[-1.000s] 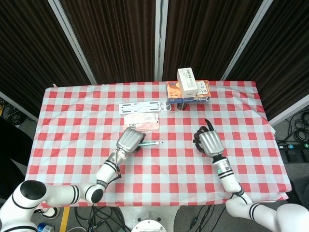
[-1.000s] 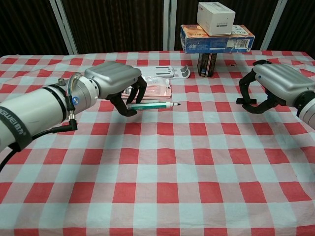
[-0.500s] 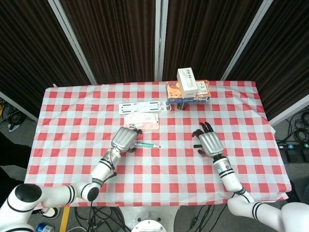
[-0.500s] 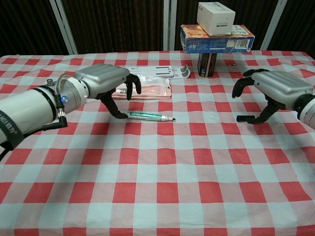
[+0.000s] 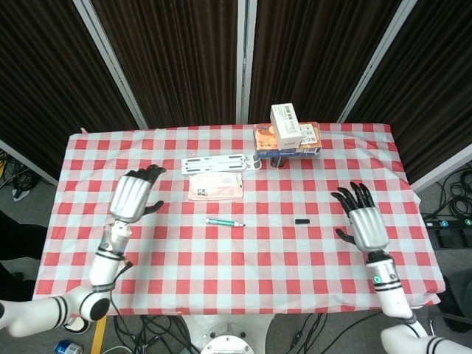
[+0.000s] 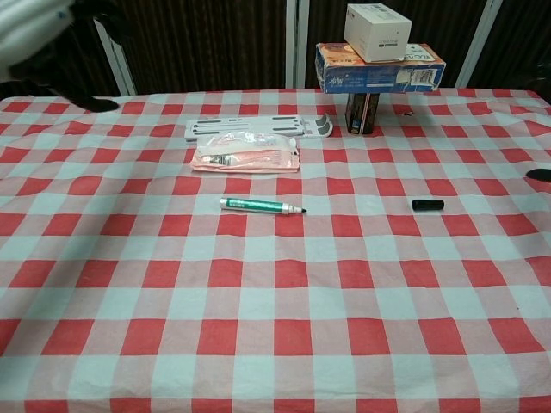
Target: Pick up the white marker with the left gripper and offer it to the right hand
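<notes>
White-bodied marker with a green label band and bare dark tip (image 5: 224, 222) lies flat on the red-and-white checked table (image 5: 243, 258), uncapped; its small black cap (image 5: 302, 220) rests well apart to the right. Left hand (image 5: 133, 195) and right hand (image 5: 365, 220) hover at either side, fingers spread wide, holding nothing.
</notes>
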Robot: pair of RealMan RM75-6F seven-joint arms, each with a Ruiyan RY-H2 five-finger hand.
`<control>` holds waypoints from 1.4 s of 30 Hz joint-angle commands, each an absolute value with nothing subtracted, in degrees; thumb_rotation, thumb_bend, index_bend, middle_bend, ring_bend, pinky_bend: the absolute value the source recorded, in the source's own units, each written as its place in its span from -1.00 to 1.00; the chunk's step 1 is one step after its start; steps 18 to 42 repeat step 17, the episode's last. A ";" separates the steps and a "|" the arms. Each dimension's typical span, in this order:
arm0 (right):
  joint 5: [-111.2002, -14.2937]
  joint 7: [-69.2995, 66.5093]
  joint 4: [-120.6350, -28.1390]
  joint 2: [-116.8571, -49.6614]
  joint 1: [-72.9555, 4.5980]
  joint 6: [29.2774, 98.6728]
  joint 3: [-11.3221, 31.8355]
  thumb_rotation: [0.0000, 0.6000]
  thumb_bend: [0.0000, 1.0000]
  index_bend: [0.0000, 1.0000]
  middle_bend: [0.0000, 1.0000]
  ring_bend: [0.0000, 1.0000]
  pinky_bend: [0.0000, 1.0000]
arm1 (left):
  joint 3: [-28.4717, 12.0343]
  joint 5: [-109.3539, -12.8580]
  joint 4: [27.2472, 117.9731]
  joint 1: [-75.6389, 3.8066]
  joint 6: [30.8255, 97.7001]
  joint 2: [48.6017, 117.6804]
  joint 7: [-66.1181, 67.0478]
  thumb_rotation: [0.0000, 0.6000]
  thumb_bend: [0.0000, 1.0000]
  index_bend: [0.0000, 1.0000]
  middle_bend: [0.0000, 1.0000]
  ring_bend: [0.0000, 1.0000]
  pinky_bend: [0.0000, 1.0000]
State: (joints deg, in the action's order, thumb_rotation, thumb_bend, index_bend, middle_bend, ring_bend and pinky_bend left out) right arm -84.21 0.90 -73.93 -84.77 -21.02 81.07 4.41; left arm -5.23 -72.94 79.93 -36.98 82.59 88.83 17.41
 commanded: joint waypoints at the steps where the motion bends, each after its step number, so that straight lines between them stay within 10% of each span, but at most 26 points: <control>1: -89.80 -5.95 -74.12 -80.47 -12.91 90.21 -0.89 1.00 -0.98 -0.64 -0.76 -1.00 -1.00 | 3.01 -77.72 80.09 -23.28 91.69 81.05 9.00 1.00 -0.84 -0.60 -0.71 -0.84 -0.73; 9: -92.65 1.23 -73.09 -83.41 -4.50 98.53 -4.48 1.00 -0.96 -0.90 -0.87 -1.00 -1.00 | 8.95 -82.10 83.94 -9.57 103.19 81.84 10.37 1.00 -0.87 -0.62 -0.71 -0.84 -0.73; 42: -94.44 1.94 -73.10 -84.36 -4.07 98.18 -3.77 1.00 -0.96 -0.92 -0.88 -1.00 -1.00 | 8.71 -84.32 84.85 -5.97 102.82 81.30 9.93 1.00 -0.87 -0.62 -0.71 -0.84 -0.72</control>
